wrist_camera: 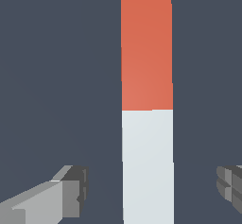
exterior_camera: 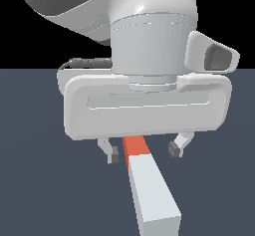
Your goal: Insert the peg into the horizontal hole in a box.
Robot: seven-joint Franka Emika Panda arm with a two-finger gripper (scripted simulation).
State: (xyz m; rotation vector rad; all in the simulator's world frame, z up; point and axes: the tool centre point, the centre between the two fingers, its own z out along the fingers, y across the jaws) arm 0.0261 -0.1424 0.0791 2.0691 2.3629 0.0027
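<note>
Pale grey-white along most of its length, the long square-sectioned peg [exterior_camera: 149, 190] lies flat on the dark slate-blue floor [exterior_camera: 40, 190], its shorter orange-red end section [exterior_camera: 135, 146] pointing away toward the far side. Above that far part hangs the white two-fingered gripper [exterior_camera: 144, 153] of the arm, its jaws spread wide, one dark-padded fingertip [exterior_camera: 113, 158] on each side of the bar and neither touching it (clear floor shows between pad and peg in the wrist view). The near white end reaches toward the exterior view's lower edge, slightly right.
</note>
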